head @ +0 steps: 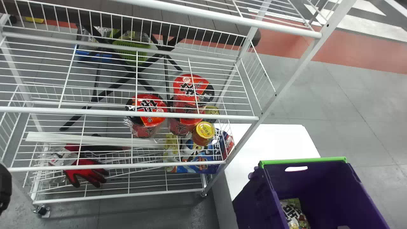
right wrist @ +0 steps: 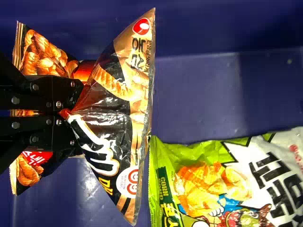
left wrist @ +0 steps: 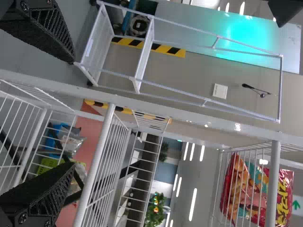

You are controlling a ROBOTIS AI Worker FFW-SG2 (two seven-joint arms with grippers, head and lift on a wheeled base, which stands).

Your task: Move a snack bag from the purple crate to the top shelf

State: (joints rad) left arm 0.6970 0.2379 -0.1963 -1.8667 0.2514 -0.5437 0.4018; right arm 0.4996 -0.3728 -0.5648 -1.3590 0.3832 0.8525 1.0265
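Pinches the snack bag (right wrist: 135, 90) across its middle with the right end effector (right wrist: 78, 113), fingers pressed together on it, inside the purple crate (head: 327, 181). Flares it bow-tie fashion to both sides of the grip: glossy, creased, black and tan, with pictured snack pieces, white lettering and a red oval. Has a green-and-white bag (right wrist: 203, 179) just past the fingertips, off to one side. Holds the left end effector (head: 4, 187) wide apart, empty, near the white rack (head: 127, 113).
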